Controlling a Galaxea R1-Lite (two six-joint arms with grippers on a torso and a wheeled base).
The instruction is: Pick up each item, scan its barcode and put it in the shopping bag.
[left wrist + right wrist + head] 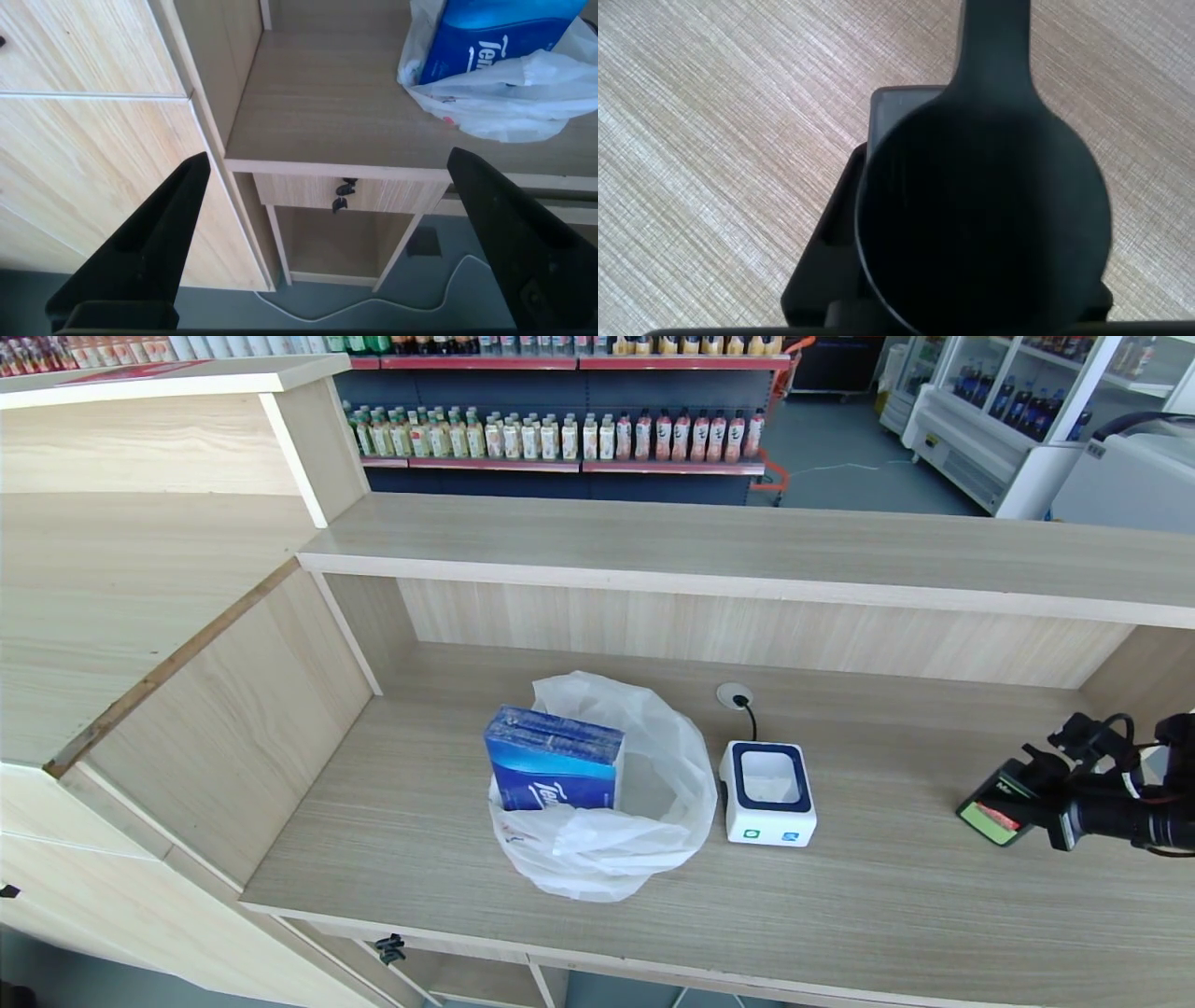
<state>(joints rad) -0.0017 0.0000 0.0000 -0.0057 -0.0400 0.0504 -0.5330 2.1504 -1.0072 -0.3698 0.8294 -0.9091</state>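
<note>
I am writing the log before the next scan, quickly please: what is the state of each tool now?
Left tool: open, holding nothing.
Right tool: closed on a small box.

Soft, bright light falls from above and spreads evenly over the desk (887, 896). Faint shade gathers under the raised ledge (747, 546) along the far wall. The shopping bag (597, 859) casts a weak shadow on its near side, and its plastic shows a mild sheen. The white scanner (767, 793) is bright without glare. In the head view, straight edges bow toward the corners.

The left end effector (327, 243), fingers (149, 252) spread wide, is a dark silhouette against the lit cabinet (93, 159). The right end effector (1013, 801), clamped on a small box (990, 814), looks dark against the pale wood. In the right wrist view an unlit black round shape (985, 215) sits close to the lens.
</note>
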